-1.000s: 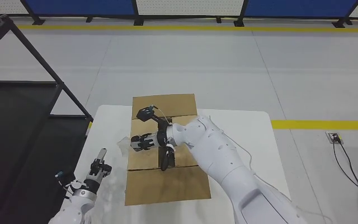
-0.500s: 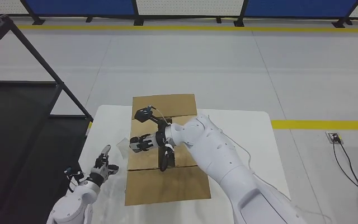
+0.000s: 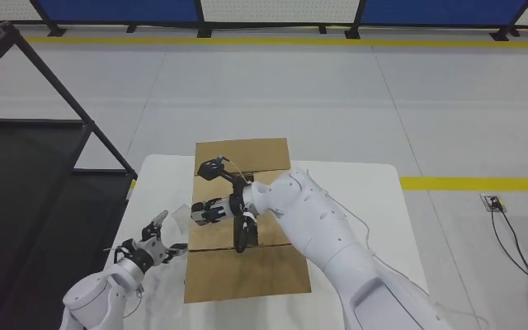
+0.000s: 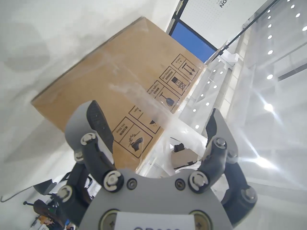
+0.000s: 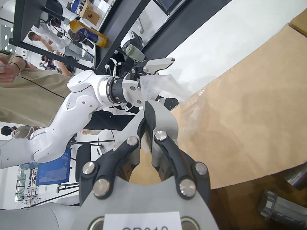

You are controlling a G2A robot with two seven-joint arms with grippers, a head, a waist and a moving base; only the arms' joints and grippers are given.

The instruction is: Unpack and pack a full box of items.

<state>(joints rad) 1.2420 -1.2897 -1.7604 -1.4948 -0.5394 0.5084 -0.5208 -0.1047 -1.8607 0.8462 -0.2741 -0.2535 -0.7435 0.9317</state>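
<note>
Room: pale floor [image 3: 247,91] with yellow lines [image 3: 462,183], blue panels [image 3: 115,10] along the far wall, black frame [image 3: 58,99] standing left of the table. White table [image 3: 355,198], bare top around the load.

Box [image 3: 264,285]: brown cardboard, sits mid-table, a bit toward the left side. Top flaps are folded out flat, one toward the far edge and one toward the robot. Long axis with the flaps out runs near-to-far, away from the robot. Printed handling symbols show on the side wall facing the left arm.

Right arm [image 3: 330,239]: stretched from the near right corner across the box top, wrist turned so the tool points sideways toward the box's left edge. Right gripper [image 3: 198,214] sits over that edge, fingers pinched fully together on a strip of clear film [image 5: 156,84]. The film sticks out past the fingertips, toward the other arm.

Left arm: low at the near left corner of the table, forearm angled toward the box. Left gripper [image 3: 162,237] is beside the box's left wall, apart from it, fingers spread wide, nothing between them. It points at the wall and the loose film. Clear tape runs down that wall too.
</note>
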